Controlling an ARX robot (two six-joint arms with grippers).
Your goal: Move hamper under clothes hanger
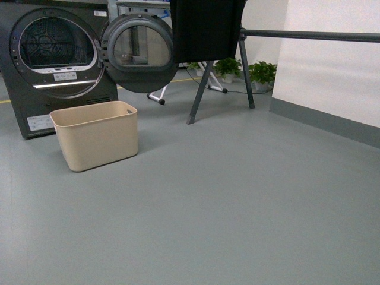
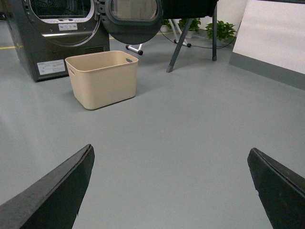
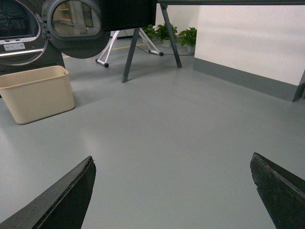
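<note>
**Approach step: hamper not gripped yet**

The beige smooth plastic rectangular hamper (image 1: 95,136) is sitting upright on the grey floor (image 1: 237,208), just in front of the dark grey dryer (image 1: 35,113) and below its open round dryer door (image 1: 139,53). It looks empty, with tapered sides, rounded corners and 1 slot handle showing at the far short end. The tall dark grey metal clothes hanger (image 1: 309,35) is standing well apart to the right. Its A-frame legs are splaying by the wall, and a dark cloth (image 1: 205,29) is draping over the bar.

The left gripper (image 2: 170,150) and right gripper (image 3: 171,158) are both hanging with fingers wide apart, holding nothing and far from the tub.

Next move, as I judge it: closing in on the hamper, gripping the rim or handles, then shifting it right until it is sitting beneath the bar. A 1-sided grip risks tipping it.
</note>
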